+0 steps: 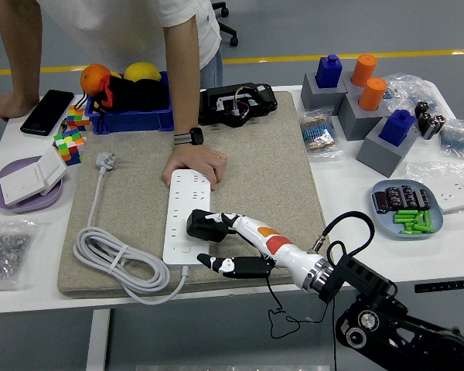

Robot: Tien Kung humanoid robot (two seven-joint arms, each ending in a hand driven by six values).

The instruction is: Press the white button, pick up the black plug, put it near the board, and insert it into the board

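The black plug (203,225) sits on the white power strip (184,199), which lies lengthwise on the beige mat (278,170). Its thin black cord (267,290) runs over the table's near edge. My right hand (210,239) reaches in low from the lower right. Its fingers (226,221) are spread, with the upper fingertips against the plug's right side. The thumb (220,264) is held apart, below the plug near the strip's near end. The person's hand (193,164) rests on the strip's far end. My left hand is out of sight.
The strip's white cable (112,259) coils at the mat's left. A blue bin (127,116) of toys, a phone (46,112) and puzzle cubes (69,143) lie far left. A black device (236,104) sits at the back. Grey blocks (371,127) and a parts tray (406,209) stand right.
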